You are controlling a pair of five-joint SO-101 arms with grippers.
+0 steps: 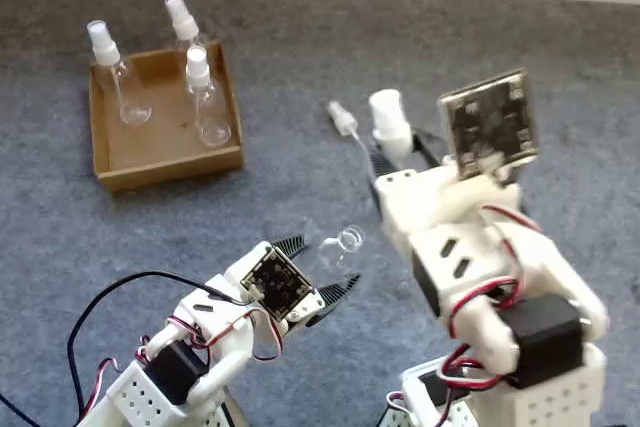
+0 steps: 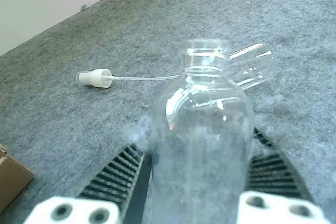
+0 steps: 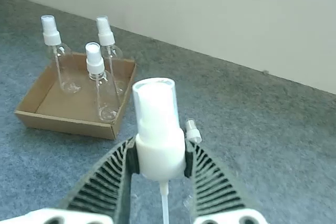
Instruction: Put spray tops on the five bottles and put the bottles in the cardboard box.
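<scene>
Bottles [image 1: 203,107]: three capped in cardboard box [image 1: 170,169], upper left. Lower centre, left jaws clamp open bottle [image 1: 338,245]; centre-right, right jaws pinch spray top [image 1: 388,122]. Centre dip tube [image 3: 164,203] over neck, descend straight, then seat it.

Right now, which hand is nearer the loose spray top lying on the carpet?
Right. The right hand, holding another spray top, sits just beside the loose spray top; the left hand, holding a bottle, is farther off.
</scene>
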